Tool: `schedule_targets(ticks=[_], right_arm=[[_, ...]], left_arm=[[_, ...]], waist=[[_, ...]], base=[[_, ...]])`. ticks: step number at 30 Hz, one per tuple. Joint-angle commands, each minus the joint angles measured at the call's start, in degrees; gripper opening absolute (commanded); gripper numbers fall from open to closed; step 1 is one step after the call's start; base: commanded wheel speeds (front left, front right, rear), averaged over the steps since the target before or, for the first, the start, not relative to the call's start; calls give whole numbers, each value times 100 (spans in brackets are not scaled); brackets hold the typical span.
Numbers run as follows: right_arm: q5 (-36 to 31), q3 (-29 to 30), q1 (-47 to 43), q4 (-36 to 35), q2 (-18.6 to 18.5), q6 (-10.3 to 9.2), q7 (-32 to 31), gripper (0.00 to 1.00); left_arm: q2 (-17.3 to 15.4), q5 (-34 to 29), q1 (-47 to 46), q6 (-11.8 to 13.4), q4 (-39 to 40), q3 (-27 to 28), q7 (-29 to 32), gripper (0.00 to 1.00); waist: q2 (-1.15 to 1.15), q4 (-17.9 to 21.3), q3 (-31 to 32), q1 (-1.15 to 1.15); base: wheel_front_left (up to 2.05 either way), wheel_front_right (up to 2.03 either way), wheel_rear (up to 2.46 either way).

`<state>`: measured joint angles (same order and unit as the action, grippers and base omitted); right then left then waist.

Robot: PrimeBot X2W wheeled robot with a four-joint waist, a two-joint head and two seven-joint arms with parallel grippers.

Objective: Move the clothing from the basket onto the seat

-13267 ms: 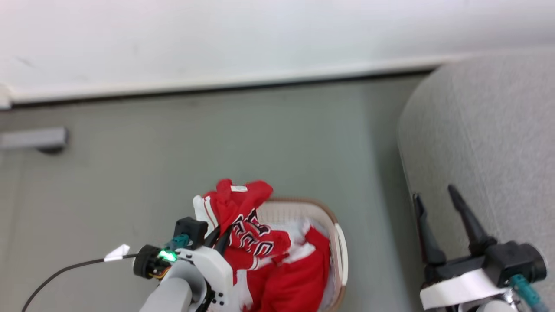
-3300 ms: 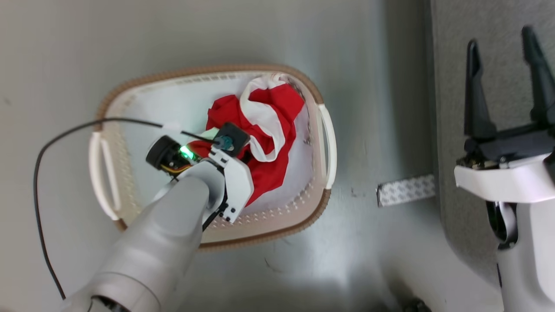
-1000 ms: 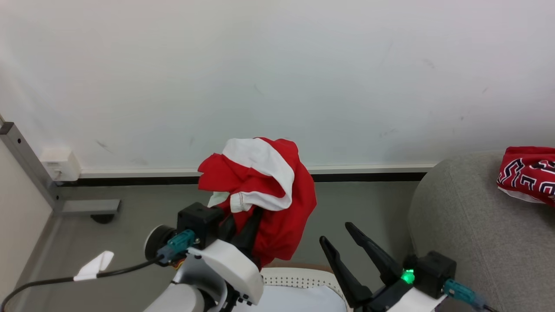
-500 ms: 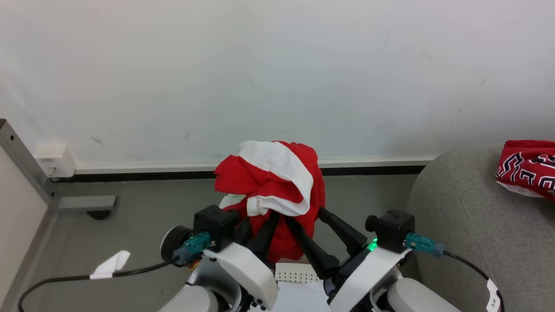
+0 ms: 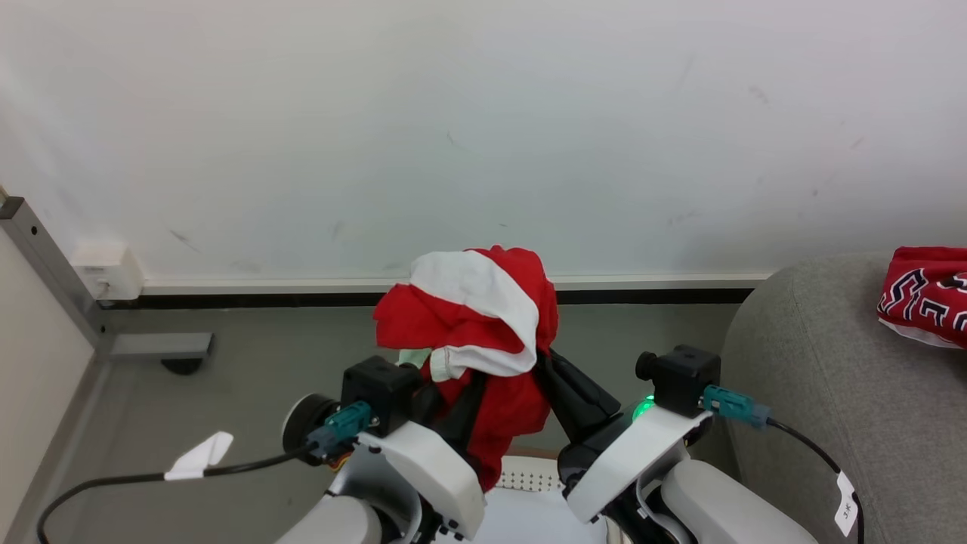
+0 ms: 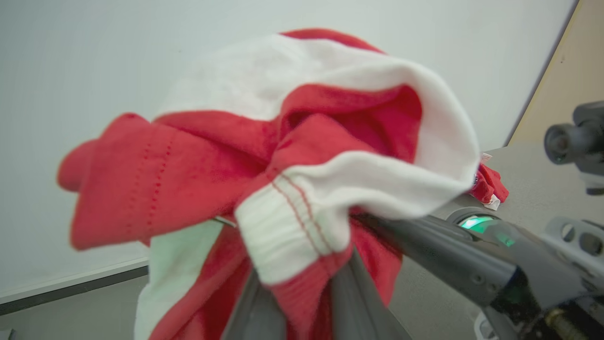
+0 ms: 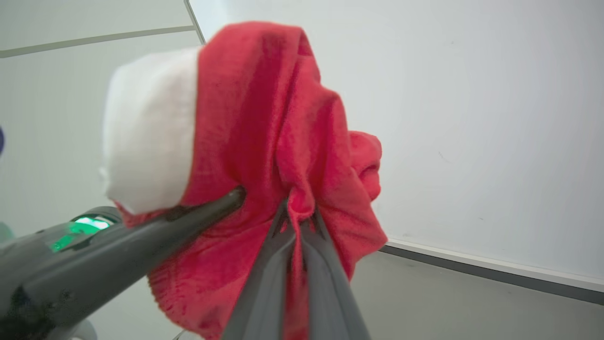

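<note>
A red garment with white trim [image 5: 472, 321] hangs bunched in the air above the floor, in front of the wall. My left gripper [image 5: 459, 389] is shut on its lower left folds, with the cloth [image 6: 283, 156] spilling over its fingers [image 6: 252, 307]. My right gripper [image 5: 553, 372] is shut on its right side; the two fingers pinch a red fold [image 7: 299, 219]. A second red garment with black letters [image 5: 925, 295] lies on the grey seat [image 5: 823, 378] at the right. A strip of the cream basket [image 5: 521, 477] peeks out below, between the two wrists.
A white wall with a dark baseboard [image 5: 302, 301] runs behind. At the left stand a grey metal post [image 5: 45, 257] with a foot plate [image 5: 162, 346] and a white wall box [image 5: 106, 270]. Grey floor lies between. A black cable with a white tag [image 5: 198, 457] trails from my left wrist.
My right gripper, open to the right of the garment a second ago, has swung in and shut on its right side. The left gripper still holds the garment up.
</note>
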<state>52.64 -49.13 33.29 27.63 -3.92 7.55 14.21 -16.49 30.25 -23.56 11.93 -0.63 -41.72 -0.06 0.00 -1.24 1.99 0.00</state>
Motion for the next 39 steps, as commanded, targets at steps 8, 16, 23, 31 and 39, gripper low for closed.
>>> schedule_targets(ticks=[8, 16, 23, 31, 39], right_arm=[[-67, 349, 99, 36, -169, -13, 100, 0], [-382, 979, -32, -206, -243, -13, 100, 0], [-553, 1205, -150, -356, -332, -13, 101, 0], [-676, 1448, -143, -539, -477, -13, 101, 0], [-805, 1690, -217, -820, -618, -13, 102, 0]], left_arm=[[-121, -41, 63, 15, -78, -50, -10, 100], [-132, -34, 73, -13, -127, -105, -52, 100], [-169, 10, 88, -11, -167, -87, -129, 100], [-171, -5, -15, -49, -157, -103, -193, 100], [-142, -58, -161, -81, -125, -158, -199, 100]], waist=[[0, 41, -8, 0], [0, 204, -71, 0], [0, 611, -182, 0], [0, 1419, -415, 0], [0, 2261, -638, 0]], base=[[0, 0, 0], [0, 0, 0], [0, 0, 0], [0, 0, 0], [0, 0, 0]])
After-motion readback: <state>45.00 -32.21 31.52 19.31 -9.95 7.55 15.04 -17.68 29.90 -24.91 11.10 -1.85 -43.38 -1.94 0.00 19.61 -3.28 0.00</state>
